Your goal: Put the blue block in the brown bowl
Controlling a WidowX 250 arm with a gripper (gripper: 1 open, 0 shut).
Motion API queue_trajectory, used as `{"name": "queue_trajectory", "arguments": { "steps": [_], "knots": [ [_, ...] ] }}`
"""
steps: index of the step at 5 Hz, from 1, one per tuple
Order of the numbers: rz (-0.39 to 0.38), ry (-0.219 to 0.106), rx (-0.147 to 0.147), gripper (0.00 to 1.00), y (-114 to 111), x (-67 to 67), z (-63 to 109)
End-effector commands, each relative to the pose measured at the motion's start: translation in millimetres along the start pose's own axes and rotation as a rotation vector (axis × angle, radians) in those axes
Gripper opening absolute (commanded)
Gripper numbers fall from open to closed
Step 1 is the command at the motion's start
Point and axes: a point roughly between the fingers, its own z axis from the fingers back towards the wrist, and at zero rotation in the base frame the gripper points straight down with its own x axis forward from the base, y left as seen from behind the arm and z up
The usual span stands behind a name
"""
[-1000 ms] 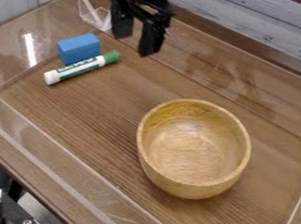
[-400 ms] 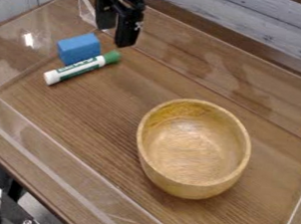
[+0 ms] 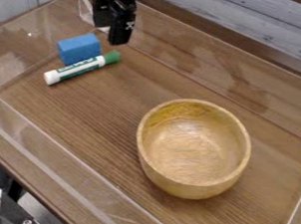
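Observation:
The blue block lies flat on the wooden table at the upper left. My black gripper hangs just above and to the right of it, pointing down, its two fingers apart with nothing between them. It does not touch the block. The brown bowl, round with thick wooden walls, stands empty at the lower right, well away from the gripper.
A white marker with a green label lies diagonally just below the block, nearly touching it. Clear plastic walls rim the table's left and front edges. A grey plank wall runs along the back.
The gripper has moved left and slightly up in the picture, from above the table's middle top toward the blue block. Block, marker and bowl have not moved.

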Motion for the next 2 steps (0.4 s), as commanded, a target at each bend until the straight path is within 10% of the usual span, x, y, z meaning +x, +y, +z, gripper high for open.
{"name": "queue_trajectory", "arguments": {
  "steps": [1, 2],
  "knots": [
    [-0.021, -0.053, 0.065, 1.00, 22.2, 5.8, 13.4],
    [-0.034, -0.057, 0.068, 1.00, 32.5, 6.7, 5.7]
  ]
}}
